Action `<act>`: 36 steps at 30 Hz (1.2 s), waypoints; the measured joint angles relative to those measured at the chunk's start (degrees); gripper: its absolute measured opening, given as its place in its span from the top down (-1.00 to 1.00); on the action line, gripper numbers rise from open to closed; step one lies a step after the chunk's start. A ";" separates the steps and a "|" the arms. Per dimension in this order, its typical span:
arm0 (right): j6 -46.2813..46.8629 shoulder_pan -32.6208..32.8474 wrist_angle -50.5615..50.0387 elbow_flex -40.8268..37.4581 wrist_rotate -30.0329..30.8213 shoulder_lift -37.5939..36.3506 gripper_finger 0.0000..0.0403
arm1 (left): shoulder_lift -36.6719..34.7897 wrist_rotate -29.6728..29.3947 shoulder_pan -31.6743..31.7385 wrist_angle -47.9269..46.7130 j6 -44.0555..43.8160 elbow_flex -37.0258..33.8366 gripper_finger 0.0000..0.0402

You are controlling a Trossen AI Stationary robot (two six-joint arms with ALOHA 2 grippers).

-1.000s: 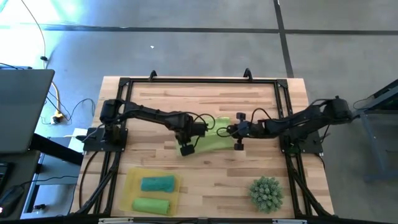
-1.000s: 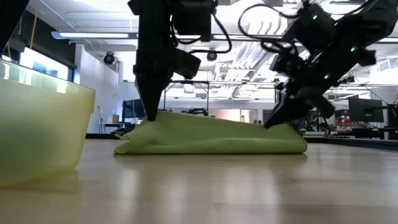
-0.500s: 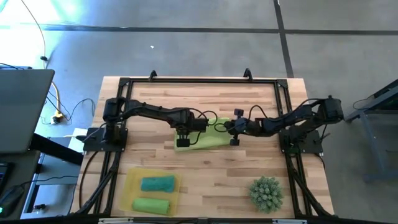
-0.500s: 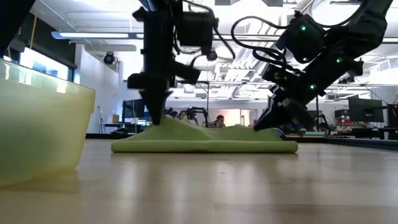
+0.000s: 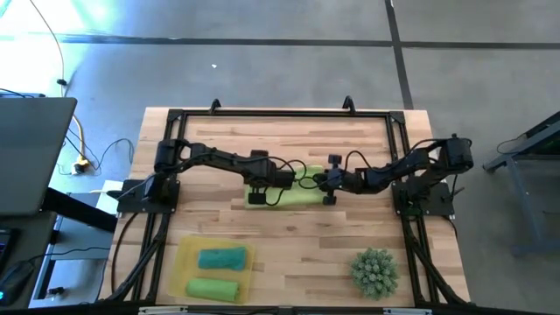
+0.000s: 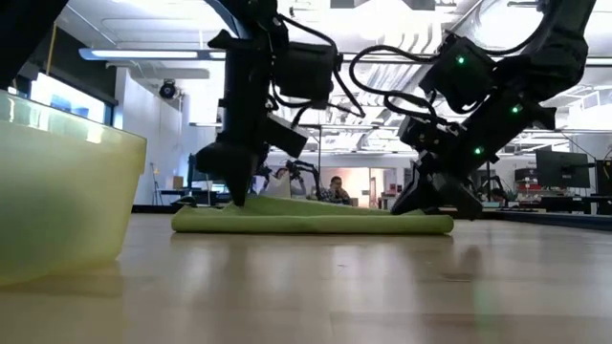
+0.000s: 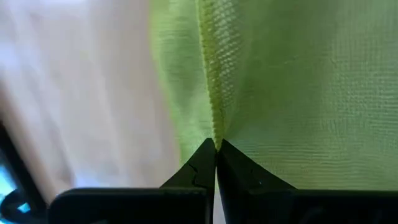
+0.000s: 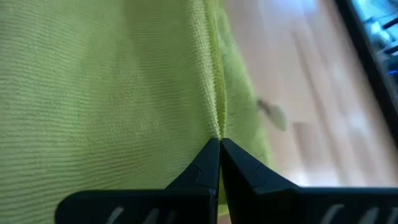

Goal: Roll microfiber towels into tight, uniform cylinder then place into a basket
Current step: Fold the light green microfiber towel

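Both claws, the left claw [image 5: 255, 198] and right claw [image 5: 331, 198], are pinching opposite ends of the green towel [image 5: 293, 194] closed mid-counter [image 5: 350, 140], keeping its fold flat for rolling.

Three towels on the table [image 5: 350, 236]: one flat green towel [image 5: 293, 197] lies beyond the basket [image 5: 184, 262], and two rolled ones sit inside it, a blue roll [image 5: 220, 258] and a green roll [image 5: 212, 288]. One basket. One spiky green ball [image 5: 375, 270] sits right of the basket. Two arms.
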 joint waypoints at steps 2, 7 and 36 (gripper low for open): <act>-1.63 0.04 0.86 0.00 1.35 -0.17 1.00 | -0.26 -2.13 0.00 -0.07 -0.39 0.07 1.00; -4.62 -0.25 0.64 1.40 1.72 -0.59 1.00 | -0.39 -5.41 0.00 -0.28 0.99 0.04 1.00; -10.83 -3.72 -2.18 2.45 1.07 -0.61 1.00 | -0.39 -13.61 0.27 4.72 5.52 0.04 1.00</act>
